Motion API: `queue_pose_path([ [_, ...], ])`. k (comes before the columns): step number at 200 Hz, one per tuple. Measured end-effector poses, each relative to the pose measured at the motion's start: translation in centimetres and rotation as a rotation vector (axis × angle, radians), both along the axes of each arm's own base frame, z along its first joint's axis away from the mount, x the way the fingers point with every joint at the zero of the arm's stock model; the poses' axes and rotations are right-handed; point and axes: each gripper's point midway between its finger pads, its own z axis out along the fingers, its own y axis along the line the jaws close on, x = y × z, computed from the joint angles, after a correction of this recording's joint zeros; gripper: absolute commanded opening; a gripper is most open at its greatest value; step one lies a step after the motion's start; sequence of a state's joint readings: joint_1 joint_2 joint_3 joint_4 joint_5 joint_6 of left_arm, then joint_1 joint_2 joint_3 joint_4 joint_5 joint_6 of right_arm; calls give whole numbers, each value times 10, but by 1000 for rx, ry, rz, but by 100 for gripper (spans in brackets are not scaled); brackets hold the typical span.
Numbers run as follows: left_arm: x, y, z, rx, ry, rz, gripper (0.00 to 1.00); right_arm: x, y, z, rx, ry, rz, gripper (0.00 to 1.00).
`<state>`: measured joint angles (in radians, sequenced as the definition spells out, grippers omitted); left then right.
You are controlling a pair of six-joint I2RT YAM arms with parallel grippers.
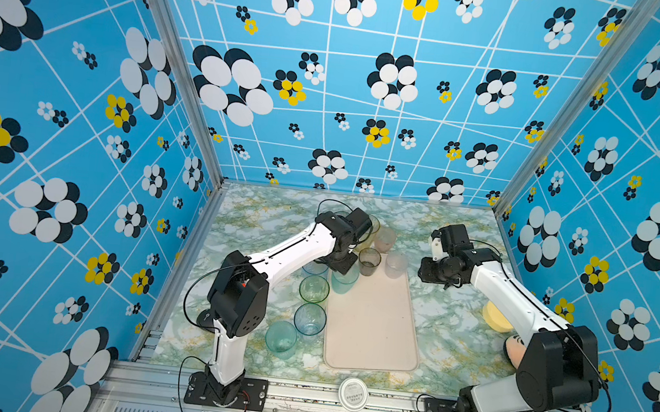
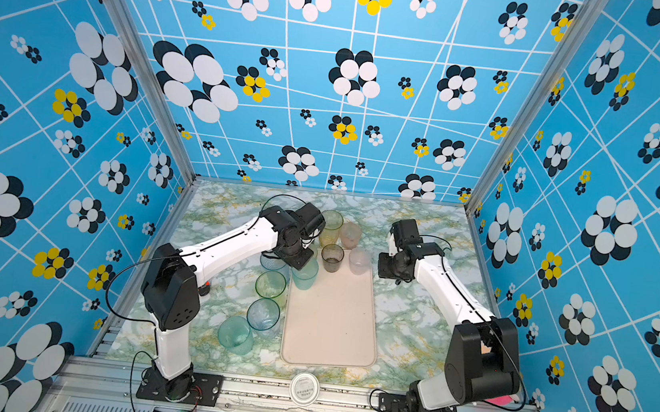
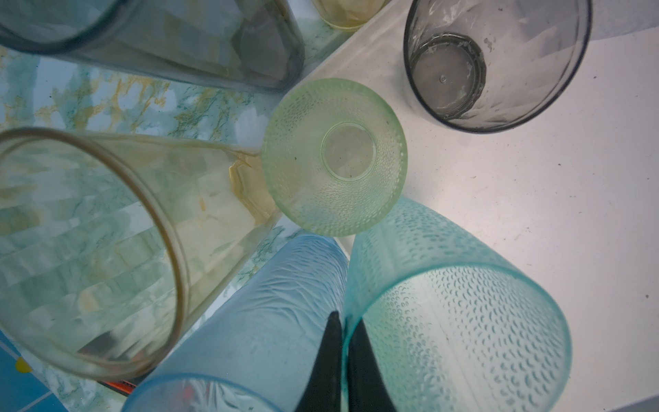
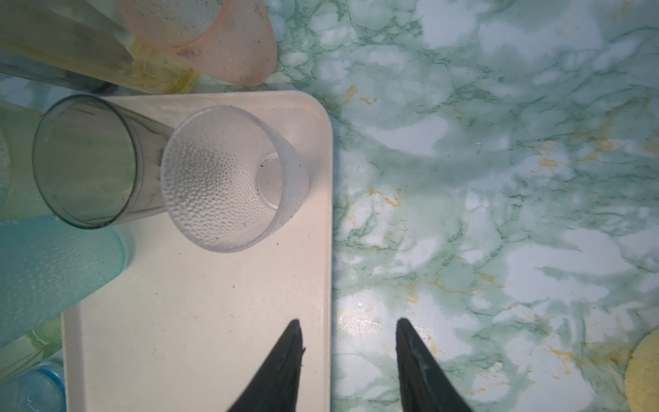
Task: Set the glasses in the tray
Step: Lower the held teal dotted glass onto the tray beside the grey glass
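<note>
The cream tray (image 1: 373, 337) (image 2: 331, 332) lies mid-table. At its far end a smoky grey glass (image 1: 368, 261) (image 4: 85, 160) and a clear glass (image 1: 396, 264) (image 4: 228, 178) stand on it. My left gripper (image 3: 347, 315) is shut on the rim of a teal glass (image 3: 456, 303) (image 1: 343, 280) at the tray's far left corner. A small green glass (image 3: 335, 157) stands at that tray edge. Green (image 1: 314, 289), blue (image 1: 309, 318) and teal-green (image 1: 281, 337) glasses stand left of the tray. Amber (image 1: 372, 226) and pink (image 1: 384, 238) glasses stand behind it. My right gripper (image 4: 347, 321) hangs open and empty over the tray's right edge.
A round white lid (image 1: 353, 394) rests on the front rail. A yellow disc (image 1: 496, 316) (image 4: 645, 371) lies on the marble table right of the tray, under the right arm. Patterned walls close in three sides.
</note>
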<state>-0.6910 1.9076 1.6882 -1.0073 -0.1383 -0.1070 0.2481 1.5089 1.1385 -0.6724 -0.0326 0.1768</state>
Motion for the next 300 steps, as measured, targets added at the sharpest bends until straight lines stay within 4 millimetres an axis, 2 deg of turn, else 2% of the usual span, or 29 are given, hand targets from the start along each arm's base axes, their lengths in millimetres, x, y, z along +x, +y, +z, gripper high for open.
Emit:
queue_pose_path([
  [257, 3, 0, -6, -16, 1, 3, 0, 0, 1, -7, 2, 22, -9, 45],
  [300, 3, 0, -6, -16, 2, 3, 6, 0, 1, -7, 3, 23, -12, 45],
])
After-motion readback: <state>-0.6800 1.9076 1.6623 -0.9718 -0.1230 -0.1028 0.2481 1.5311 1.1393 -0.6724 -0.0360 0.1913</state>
